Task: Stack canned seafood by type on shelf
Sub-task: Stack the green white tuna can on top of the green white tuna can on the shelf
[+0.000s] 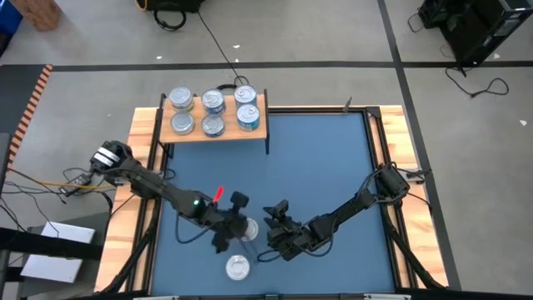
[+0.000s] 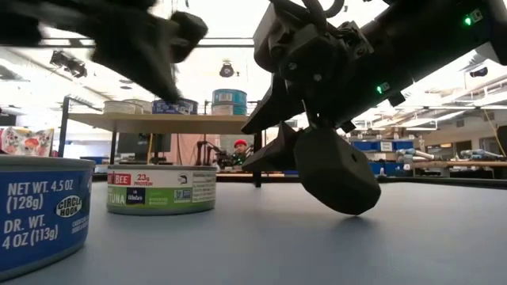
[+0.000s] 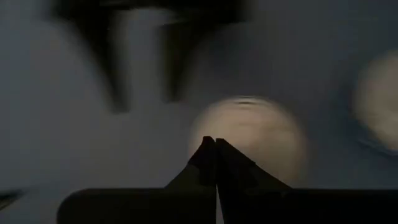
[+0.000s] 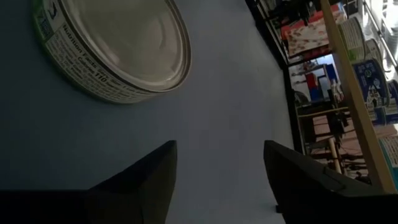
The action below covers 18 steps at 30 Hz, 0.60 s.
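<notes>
With its fingers apart, the right gripper (image 4: pixel 221 180) faces a rigid, smooth tin (image 4: pixel 115 46) just ahead; grasp its low sides.

Over 6 tins (image 1: pixel 214 113) on shelf (image 1: pixel 258 131) (2 on tabletop (image 1: pixel 333 167))

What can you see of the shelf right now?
The shelf is a flat rectangular board of light wood on thin black legs, standing level at the far edge of the blue tabletop, toward its left side. In the high view six cans show on it, in two rows of three; the low view shows some stacked. Neither gripper touches it.
</notes>
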Each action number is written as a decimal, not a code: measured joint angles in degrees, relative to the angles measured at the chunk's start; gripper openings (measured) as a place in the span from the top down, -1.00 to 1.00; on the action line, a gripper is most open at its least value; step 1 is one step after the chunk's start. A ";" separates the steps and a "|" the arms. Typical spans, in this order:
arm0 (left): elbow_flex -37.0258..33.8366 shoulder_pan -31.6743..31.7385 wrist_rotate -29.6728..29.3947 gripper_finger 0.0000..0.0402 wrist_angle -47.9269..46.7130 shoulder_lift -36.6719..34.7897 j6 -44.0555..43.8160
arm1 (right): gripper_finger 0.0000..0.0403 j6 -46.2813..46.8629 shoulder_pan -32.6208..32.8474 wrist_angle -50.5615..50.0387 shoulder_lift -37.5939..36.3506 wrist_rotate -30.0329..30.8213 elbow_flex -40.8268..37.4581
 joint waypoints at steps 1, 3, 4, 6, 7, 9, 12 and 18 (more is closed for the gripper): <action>0.04 -0.97 2.34 1.00 -0.86 -0.11 0.54 | -0.22 0.01 0.00 0.00 0.00 -0.02 0.00; 0.04 -2.76 5.24 0.99 -3.43 0.55 1.10 | -0.22 0.00 0.00 0.01 0.00 -0.02 0.00; 0.04 -3.51 5.31 0.97 -4.55 1.22 1.15 | -0.22 0.00 0.00 0.00 0.00 -0.04 0.00; 0.02 -4.59 4.46 0.91 -7.05 2.78 2.45 | -0.22 -0.03 0.00 -0.01 0.00 -0.05 0.00; 0.00 -5.05 3.22 0.87 -7.91 3.68 3.28 | -0.22 -0.02 0.00 0.00 0.00 -0.04 0.00; -0.02 -5.63 0.39 0.78 -7.71 5.48 4.48 | -0.23 0.02 0.00 0.00 0.00 -0.05 0.00; -0.02 -5.75 -2.32 0.61 -5.77 7.56 5.34 | -0.22 0.02 0.00 0.00 -0.02 -0.02 0.00; 0.02 -5.55 -2.96 0.32 -3.76 9.62 7.48 | -0.22 0.04 0.00 -0.46 -0.07 -0.03 0.00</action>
